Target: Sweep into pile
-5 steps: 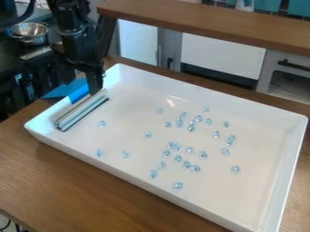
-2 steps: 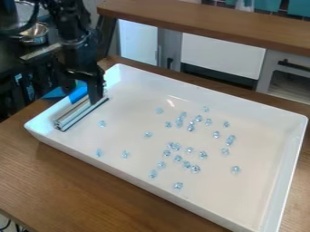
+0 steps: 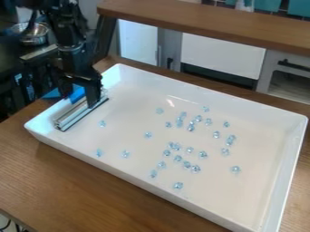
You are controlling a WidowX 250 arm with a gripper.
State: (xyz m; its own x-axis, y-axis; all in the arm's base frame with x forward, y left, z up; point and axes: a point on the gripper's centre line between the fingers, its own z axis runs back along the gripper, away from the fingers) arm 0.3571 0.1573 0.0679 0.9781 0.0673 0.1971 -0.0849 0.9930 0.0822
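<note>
Camera view, with twelve o'clock at its top edge: my black gripper (image 3: pixel 91 96) hung low at ten o'clock, over the far part of a metal bar (image 3: pixel 75 114) on the tray floor. I cannot tell how wide my jaws stood, or whether they held anything. My arm (image 3: pixel 71 43) ran up from me towards eleven o'clock.

The bar lay along the nine-to-ten o'clock side of the white tray (image 3: pixel 260 199), near its wall. Beside me, at that same side, was a blue piece (image 3: pixel 77 94); a blue flat thing (image 3: pixel 52 94) showed farther out, past the rim.

Small clear-blue pieces (image 3: pixel 189 149) were scattered over the tray floor, not in one pile. From the tray's middle, the loosest sat towards nine o'clock: one near the bar, two more close to the wall at eight. A tighter bunch lay towards twelve and one, another about the middle, a few at three, a lone one at four and one more at six.

Under the tray was a brown wooden table (image 3: pixel 72 190). At eleven o'clock, a metal bowl (image 3: pixel 36 35) sat behind my arm, and a wooden ledge (image 3: pixel 200 20) crossed from twelve to two o'clock.
</note>
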